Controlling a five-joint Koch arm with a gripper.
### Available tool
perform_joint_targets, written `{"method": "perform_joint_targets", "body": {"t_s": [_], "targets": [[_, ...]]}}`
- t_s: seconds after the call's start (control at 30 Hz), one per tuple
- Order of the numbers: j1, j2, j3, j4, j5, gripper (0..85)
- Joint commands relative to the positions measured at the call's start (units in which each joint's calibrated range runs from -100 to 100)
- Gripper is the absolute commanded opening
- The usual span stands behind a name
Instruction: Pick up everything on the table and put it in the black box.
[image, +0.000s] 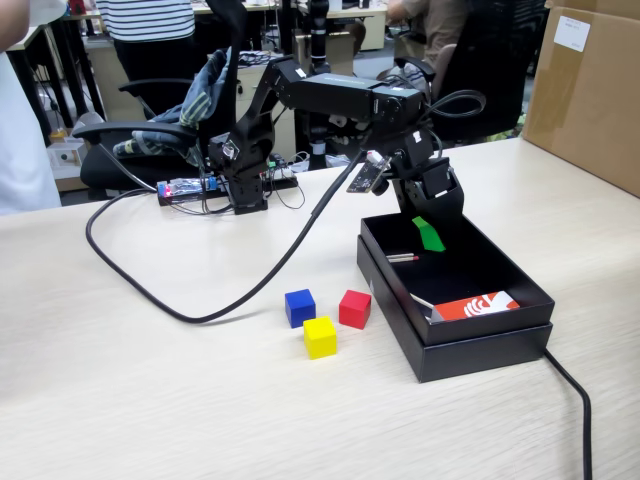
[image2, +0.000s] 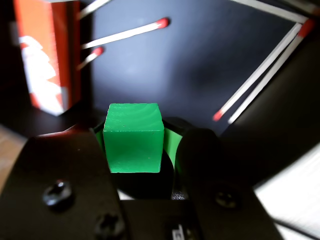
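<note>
Now green cube (image2: 134, 137) held tight in the hand (image2: 145, 150), up over the black box (image: 395, 300). Could bounce out or land on the matches (image2: 125, 34) if dropped too high. Blue cube (image: 300, 307), red cube (image: 355, 308), yellow cube (image: 320, 337) waiting on the bench (image: 150, 400).

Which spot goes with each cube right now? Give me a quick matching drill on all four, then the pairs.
Things:
1. green cube
2. blue cube
3. yellow cube
4. red cube

Places, fixed view:
A. on the table, nearest the black box
B. in the gripper, over the box
C. on the table, nearest the camera
D. on the table, leftmost cube

Pairs: 1-B, 2-D, 3-C, 4-A
</note>
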Motion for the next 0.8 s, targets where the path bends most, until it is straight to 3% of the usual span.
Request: {"method": "perform_joint_targets", "body": {"t_s": [0.0, 0.03, 0.07, 0.13, 0.2, 0.4, 0.57, 0.77], "targets": [[0.2, -1.0, 6.1, -1.0, -0.1, 13.8], [0.2, -0.3, 5.7, -1.1, -0.1, 15.8], [0.2, 1.7, 5.6, -3.3, -0.2, 25.4], [0.2, 2.4, 5.7, -5.5, -0.2, 35.4], [0.2, 0.3, 5.8, -6.3, -0.2, 40.8], [-1.6, -20.0, 5.8, -9.9, -1.4, 41.6], [-7.7, -37.8, -3.9, -12.6, -6.4, 41.6], [-15.5, -38.0, -12.2, -12.5, -10.5, 41.8]]}}
